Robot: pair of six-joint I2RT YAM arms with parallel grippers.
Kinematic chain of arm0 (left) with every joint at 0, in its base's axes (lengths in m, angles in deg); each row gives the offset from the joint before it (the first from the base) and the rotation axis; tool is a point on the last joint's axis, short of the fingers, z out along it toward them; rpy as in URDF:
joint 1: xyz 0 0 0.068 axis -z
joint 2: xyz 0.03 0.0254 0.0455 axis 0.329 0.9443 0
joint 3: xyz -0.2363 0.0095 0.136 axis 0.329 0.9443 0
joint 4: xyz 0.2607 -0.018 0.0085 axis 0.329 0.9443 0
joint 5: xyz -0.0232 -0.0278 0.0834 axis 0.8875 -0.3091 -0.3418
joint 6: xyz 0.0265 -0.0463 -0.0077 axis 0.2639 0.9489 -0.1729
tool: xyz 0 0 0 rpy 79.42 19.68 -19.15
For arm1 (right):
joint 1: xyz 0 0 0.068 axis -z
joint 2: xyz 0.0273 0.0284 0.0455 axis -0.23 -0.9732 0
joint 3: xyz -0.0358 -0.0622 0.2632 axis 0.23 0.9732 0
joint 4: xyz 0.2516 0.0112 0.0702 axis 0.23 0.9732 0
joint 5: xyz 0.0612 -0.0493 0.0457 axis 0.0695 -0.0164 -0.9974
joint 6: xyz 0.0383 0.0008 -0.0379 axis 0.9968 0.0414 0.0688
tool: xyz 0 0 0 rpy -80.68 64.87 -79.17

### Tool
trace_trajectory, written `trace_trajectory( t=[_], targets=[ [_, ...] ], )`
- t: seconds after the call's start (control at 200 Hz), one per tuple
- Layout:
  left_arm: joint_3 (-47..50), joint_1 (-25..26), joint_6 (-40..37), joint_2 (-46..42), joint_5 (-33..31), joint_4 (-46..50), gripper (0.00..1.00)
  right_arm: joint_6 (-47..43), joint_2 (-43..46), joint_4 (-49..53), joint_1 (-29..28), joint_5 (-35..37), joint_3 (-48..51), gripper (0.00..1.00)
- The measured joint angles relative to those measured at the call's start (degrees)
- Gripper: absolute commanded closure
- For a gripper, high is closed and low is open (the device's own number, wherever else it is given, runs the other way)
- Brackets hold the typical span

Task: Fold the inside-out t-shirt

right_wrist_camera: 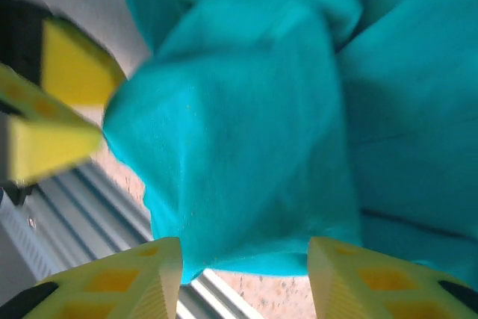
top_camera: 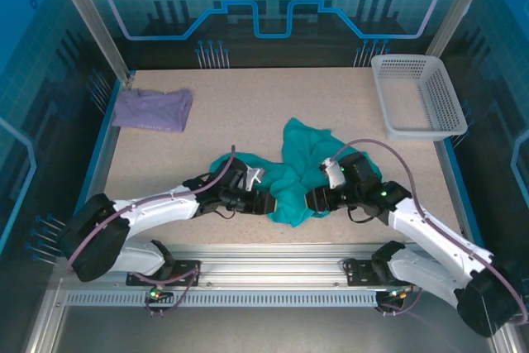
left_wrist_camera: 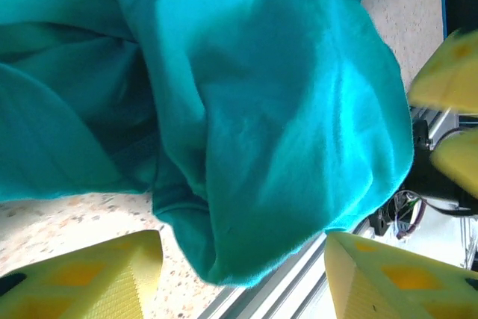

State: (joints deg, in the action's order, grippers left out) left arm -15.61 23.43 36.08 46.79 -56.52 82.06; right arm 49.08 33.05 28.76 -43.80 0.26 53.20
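So the teal-green cotton t-shirt (top_camera: 302,163) is sitting in a crumpled heap on the speckled beige tabletop (top_camera: 248,105), roughly centre and towards the near edge. It's bunched up and rumpled, with one lobe sticking out towards the back and the lowest fold hanging close to the aluminium rail (top_camera: 273,258) at the front.

Both arms are reaching in low from either side and meeting at that near fold. The left gripper (left_wrist_camera: 240,240) has its jaws standing well apart. Its yellow fingers (left_wrist_camera: 82,282) sit either side of the bottom tip of the fabric, with bare table showing in the gaps, so it isn't pinching anything.

Same story with the right gripper (right_wrist_camera: 245,244): jaws parted, and the cloth edge droops down between the two fingertips. The fabric seems to brush one finger, but the jaws aren't clamped on it.

Each wrist view also catches the other gripper's yellow fingers just across the fold, so the two are close and facing each other.

Elsewhere, a small lavender-purple shirt (top_camera: 153,109) lies flat at the far left, well apart from the teal one. A white plastic mesh basket (top_camera: 446,97) sits at the far right corner.
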Motion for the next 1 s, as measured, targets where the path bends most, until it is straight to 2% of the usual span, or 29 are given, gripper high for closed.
trace_trajectory(
  t=[0.1,0.22,0.4,0.515,0.625,0.68,0.825,1.0],
  targets=[
    [-0.1,0.5,0.0,2.0,0.9,-1.0,0.73,0.4,-1.6,-1.7,1.6,0.0,-0.5,0.46],
    [0.0,1.2,-0.9,1.8,1.2,-1.3,0.80,0.3,-9.0,-3.1,1.8,-1.0,-2.5,0.45],
    [3.5,2.8,-3.3,-0.9,1.2,-2.0,0.81,0.0,-16.6,-5.5,1.7,-3.8,-3.8,0.45],
    [5.4,3.3,-4.5,-1.5,1.0,-1.9,0.81,-0.7,-21.2,-6.8,1.3,-6.2,-5.7,0.52],
    [6.4,3.3,-5.0,-1.5,0.0,-1.2,0.75,-1.1,-23.3,-8.3,0.0,-8.3,-5.9,0.63],
    [6.7,3.3,-5.4,-1.5,-0.6,-0.7,0.72,-1.3,-23.6,-8.3,-0.7,-9.2,-5.9,0.74],
    [8.2,3.4,-5.7,-3.0,-2.5,-0.4,0.57,-2.2,-23.3,-8.7,-2.6,-11.1,-5.5,0.92],
    [10.3,3.4,-5.6,-8.4,-5.3,1.0,0.43,-4.2,-17.1,-9.5,-6.0,-12.0,-2.4,0.98]
  ],
)
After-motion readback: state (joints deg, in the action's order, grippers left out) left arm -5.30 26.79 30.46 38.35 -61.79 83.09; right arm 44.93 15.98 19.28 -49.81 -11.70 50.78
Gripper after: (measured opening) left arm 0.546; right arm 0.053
